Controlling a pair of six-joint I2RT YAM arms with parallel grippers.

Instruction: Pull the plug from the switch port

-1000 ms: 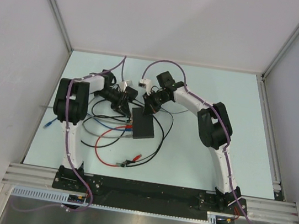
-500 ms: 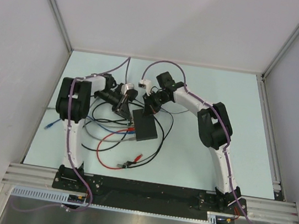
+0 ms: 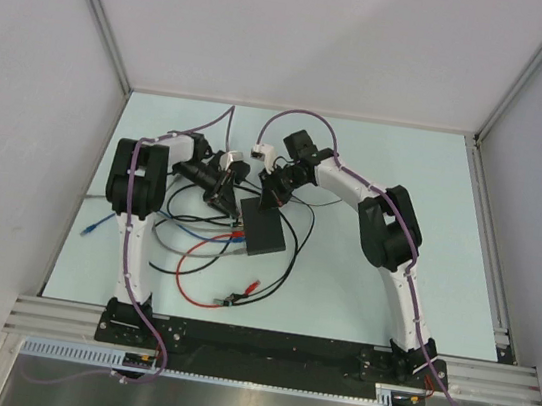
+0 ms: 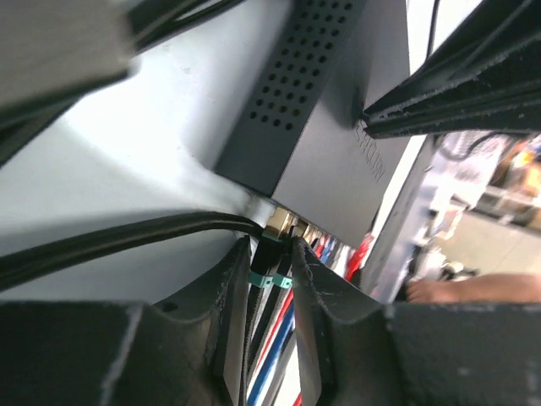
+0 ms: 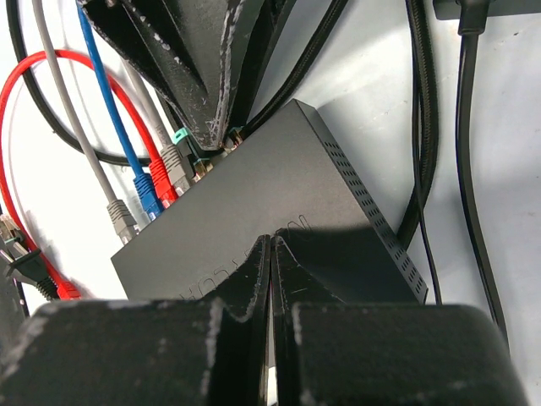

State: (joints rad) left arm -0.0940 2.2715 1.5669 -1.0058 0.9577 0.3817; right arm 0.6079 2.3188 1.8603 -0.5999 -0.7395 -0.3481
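Note:
The switch (image 3: 262, 227) is a flat black box on the table; it also shows in the left wrist view (image 4: 338, 127) and the right wrist view (image 5: 262, 203). Grey, blue and red plugs (image 5: 148, 193) sit in the sockets along its left edge. My left gripper (image 3: 226, 197) is at that edge, its fingers (image 4: 232, 288) closed on a black plug with a teal tie (image 4: 269, 258) at the corner socket (image 5: 193, 156). My right gripper (image 5: 272, 241) is shut, its tips pressed down on the switch's top; in the top view it (image 3: 270, 198) is at the switch's far end.
Loose cables lie round the switch: a red loop (image 3: 186, 272), a blue lead ending at the left (image 3: 90, 230), black cables (image 5: 418, 127) on the right. A black plug and a red plug lie nearer the bases. A white camera mount sits behind each gripper.
My left arm has moved slightly right, its gripper staying at the switch's plug edge. The right gripper has stayed in place; the switch has turned a little, its near end shifting right.

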